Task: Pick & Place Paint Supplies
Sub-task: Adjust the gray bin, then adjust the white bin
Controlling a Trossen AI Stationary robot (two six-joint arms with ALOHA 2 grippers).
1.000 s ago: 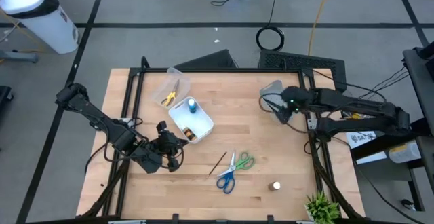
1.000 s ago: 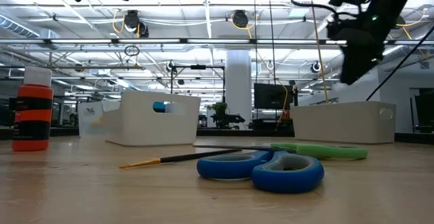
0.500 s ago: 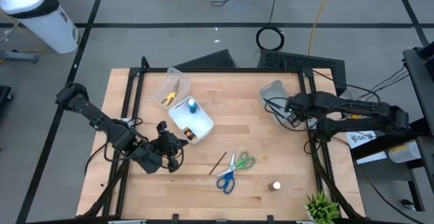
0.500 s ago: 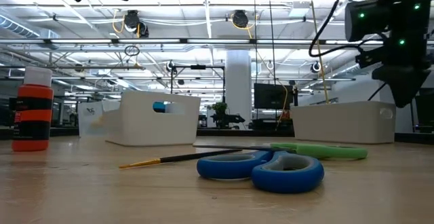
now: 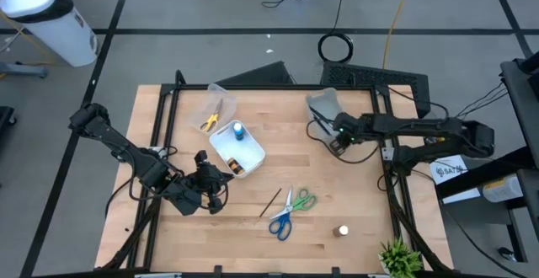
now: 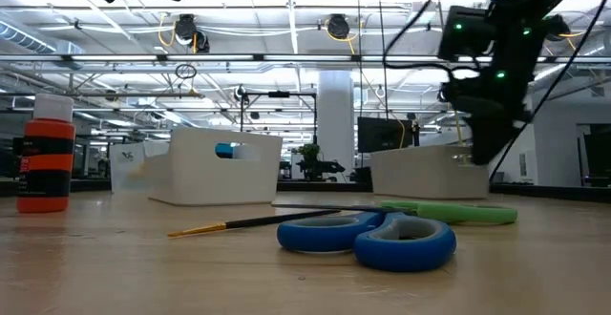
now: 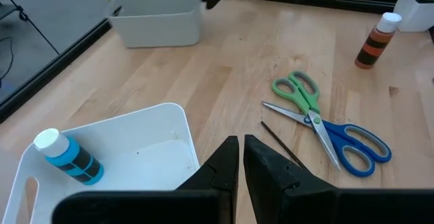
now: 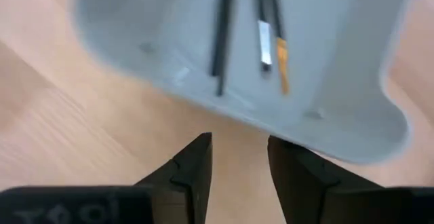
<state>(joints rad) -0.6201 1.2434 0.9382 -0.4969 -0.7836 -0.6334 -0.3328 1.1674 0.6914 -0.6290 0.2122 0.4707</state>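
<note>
Scissors point(image 5: 282, 218) with blue handles lie crossed with the green scissors point(image 5: 301, 200) on the table's near middle, a thin paintbrush point(image 5: 270, 202) just beside them. Your right gripper point(image 5: 335, 140) sits beside the grey bin point(image 5: 323, 103) holding brushes — fingers part-open, gripping nothing. Your left gripper point(image 7: 240, 157) rests pinched shut, empty, near the white bin point(image 5: 224, 144) with the blue bottle point(image 5: 238, 130).

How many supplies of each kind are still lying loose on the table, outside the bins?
Scissors: 2, a green pair and a blue pair
Brush: 1
Paint bottle: 1, orange with a white cap
Total: 4
</note>
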